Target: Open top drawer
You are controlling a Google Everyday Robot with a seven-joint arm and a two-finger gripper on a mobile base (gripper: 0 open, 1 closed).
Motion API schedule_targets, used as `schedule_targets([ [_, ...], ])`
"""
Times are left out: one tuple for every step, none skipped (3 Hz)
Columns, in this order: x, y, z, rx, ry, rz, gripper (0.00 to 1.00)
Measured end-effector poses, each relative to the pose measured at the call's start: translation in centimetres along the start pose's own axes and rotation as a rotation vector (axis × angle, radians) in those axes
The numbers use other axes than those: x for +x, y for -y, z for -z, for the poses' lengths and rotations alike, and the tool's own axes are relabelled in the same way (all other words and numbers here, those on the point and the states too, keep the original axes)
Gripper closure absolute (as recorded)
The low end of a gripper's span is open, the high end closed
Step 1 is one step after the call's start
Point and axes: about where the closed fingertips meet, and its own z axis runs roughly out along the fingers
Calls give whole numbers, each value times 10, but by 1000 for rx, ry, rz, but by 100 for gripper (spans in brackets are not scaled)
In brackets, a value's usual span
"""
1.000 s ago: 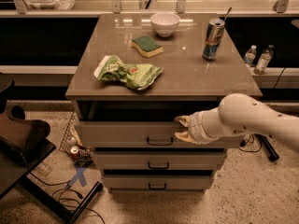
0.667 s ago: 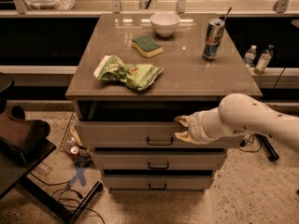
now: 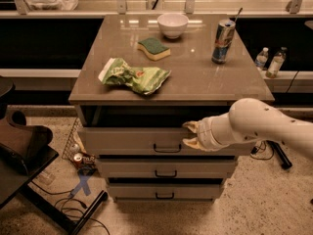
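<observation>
The top drawer (image 3: 127,141) is the wide grey-beige front just under the tabletop, with a small black bar handle (image 3: 167,148) at its centre. It stands pulled out a little, with a dark gap above its upper edge. My gripper (image 3: 190,135) is at the drawer front, just right of the handle and apart from it. Its two tan fingers (image 3: 190,127) are spread, one at the drawer's top edge and one lower on the front. They hold nothing. My white arm (image 3: 259,124) comes in from the right.
Two narrower drawers (image 3: 166,170) sit below the top one. The cabinet top (image 3: 195,77) holds a green chip bag (image 3: 134,76), a sponge (image 3: 153,48), a white bowl (image 3: 172,24) and a can (image 3: 223,41). A dark chair (image 3: 22,146), cables and a can lie on the floor at left.
</observation>
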Motion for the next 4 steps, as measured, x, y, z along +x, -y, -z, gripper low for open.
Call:
schedule_targets([
  [0,0,0,0,0,0,100],
  [0,0,0,0,0,0,80],
  [0,0,0,0,0,0,56],
  [0,0,0,0,0,0,25],
])
